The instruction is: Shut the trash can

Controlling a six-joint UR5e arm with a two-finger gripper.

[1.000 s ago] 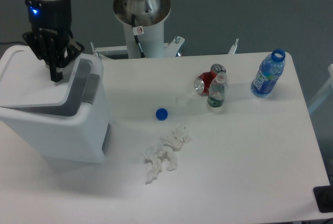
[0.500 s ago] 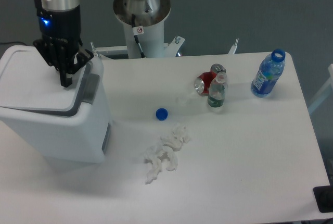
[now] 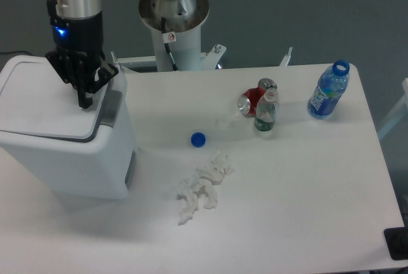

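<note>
The trash can (image 3: 70,153) is a large white boxy bin at the table's left. Its flat white lid (image 3: 44,105) is nearly shut, its right side still slightly raised, with the grey latch (image 3: 111,107) on its right side. My gripper (image 3: 84,100) points down at a tilt, fingers together and holding nothing. Its tip rests on or just above the lid's right edge, beside the latch.
A blue bottle cap (image 3: 198,139) and crumpled white tissue (image 3: 203,187) lie mid-table. A red can (image 3: 254,99) and small green bottle (image 3: 266,112) stand right of centre, an open blue bottle (image 3: 329,90) far right. The robot base (image 3: 173,16) stands behind.
The gripper moved right and slightly down across the lid toward the latch side. The lid dropped from raised to nearly shut, narrowing the dark gap.
</note>
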